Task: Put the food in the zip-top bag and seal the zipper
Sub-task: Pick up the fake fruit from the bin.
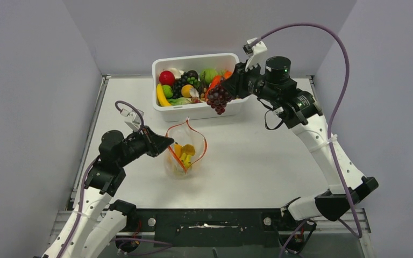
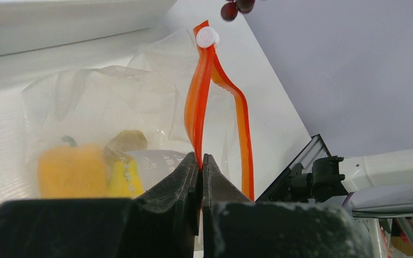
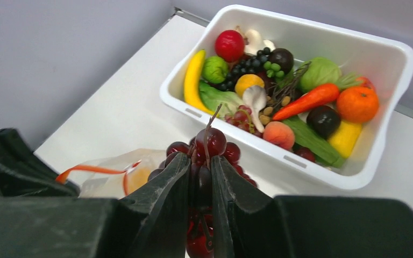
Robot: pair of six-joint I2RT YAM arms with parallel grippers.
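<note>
Left arm: pincer [image 1: 163,143] [image 2: 200,157] is closed tight on the zipper [image 1: 205,144] [image 2: 196,110], pinching the orange-red strip at the left side of the bag's mouth. Nothing else is between its fingers.

Zip-top bag [image 1: 178,164] [image 2: 102,102] stands on the desk [image 1: 263,156], left of centre and nearer than the tub. Its mouth is open, and the strip spreads into a loop. A white slider [image 2: 207,36] sits at the far end of the strip.

Inside the bag there is an orange-yellow pepper [image 2: 70,172] with a yellow banana bunch [image 2: 122,177] touching it. In the top view they show only as a yellow-orange lump low in the pouch.

Right arm: pincer [image 1: 225,87] [image 3: 200,161] is clamped narrow on a bunch of dark purple grapes [image 1: 218,100] [image 3: 209,142]. The bunch hangs below the fingers with its stem poking up between them. It is in the air over the near wall of the white tub [image 1: 193,112] [image 3: 279,153], towards the tub's right end. It is well apart from the bag, to the far right of it. A couple of grapes show at the top edge of the left wrist view [image 2: 236,6].

The tub is at the far centre of the desk and is full of toy produce:
- red apple [image 1: 166,77] [image 3: 230,45]
- single banana [image 1: 162,95] [image 3: 192,80]
- carrot [image 3: 306,101]
- orange [image 3: 357,104]
- peach [image 3: 278,134]
- a darker grape cluster [image 3: 244,69]
</note>
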